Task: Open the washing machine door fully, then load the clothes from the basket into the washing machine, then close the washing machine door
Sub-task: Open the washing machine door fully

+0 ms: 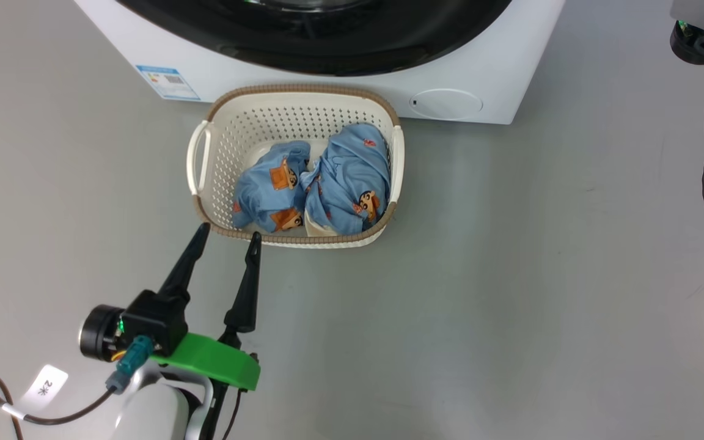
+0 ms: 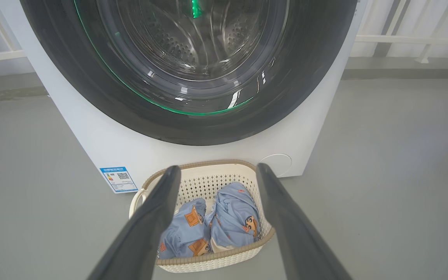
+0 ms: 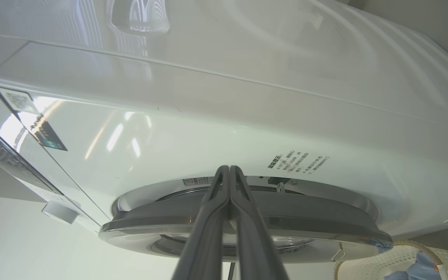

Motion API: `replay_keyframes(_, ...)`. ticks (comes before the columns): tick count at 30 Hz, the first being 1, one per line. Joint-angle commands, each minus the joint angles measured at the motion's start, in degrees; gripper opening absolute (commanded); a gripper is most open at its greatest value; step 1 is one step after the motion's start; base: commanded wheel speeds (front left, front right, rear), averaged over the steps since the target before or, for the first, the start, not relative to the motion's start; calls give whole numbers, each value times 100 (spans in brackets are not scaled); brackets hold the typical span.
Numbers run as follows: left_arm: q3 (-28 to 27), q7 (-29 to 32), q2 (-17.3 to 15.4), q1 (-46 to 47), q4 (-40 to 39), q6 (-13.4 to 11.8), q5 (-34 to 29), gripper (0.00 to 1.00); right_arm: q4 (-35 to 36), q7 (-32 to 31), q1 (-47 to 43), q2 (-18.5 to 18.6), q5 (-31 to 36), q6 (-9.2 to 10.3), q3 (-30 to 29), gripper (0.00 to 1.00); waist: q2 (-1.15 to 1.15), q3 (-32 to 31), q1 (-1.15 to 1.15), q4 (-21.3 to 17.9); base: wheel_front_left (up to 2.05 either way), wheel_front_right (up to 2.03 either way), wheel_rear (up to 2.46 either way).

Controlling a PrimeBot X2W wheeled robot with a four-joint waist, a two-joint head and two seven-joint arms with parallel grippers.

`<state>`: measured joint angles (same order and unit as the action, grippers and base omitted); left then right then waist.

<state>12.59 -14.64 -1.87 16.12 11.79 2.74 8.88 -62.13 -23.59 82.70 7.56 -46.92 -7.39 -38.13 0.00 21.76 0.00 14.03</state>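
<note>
The step in hand looks to be the first one: the large round washing machine door with its glossy black rim and clear glass bowl lies flat, or nearly so, against the front of the big white front-loading washing machine. The right gripper, its two dark fingers pressed together on nothing, points at the door's edge, so it does best to hook behind that rim and pull steadily along the hinge's arc until the door stands wide. The left gripper hovers in front of the machine with its fingers spread apart and empty. The small cream perforated plastic basket with a brown rim stands just before the machine, below the door, holding two bundles of light blue patched clothes side by side, while the steel drum behind the glass looks bare
</note>
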Motion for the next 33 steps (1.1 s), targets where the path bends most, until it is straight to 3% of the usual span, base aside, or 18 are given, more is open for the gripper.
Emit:
replay_keyframes(1,-153,-36,-101,124,-159,-54,51,100,108,-60,292,-104,59,-10,22,0,0,50,0,39,0,0,0)
replay_keyframes(33,247,-36,-101,458,-395,-314,421,100,310,-748,1069,-405,1405,-10,-362,0,0,701,0,373,0,0,0)
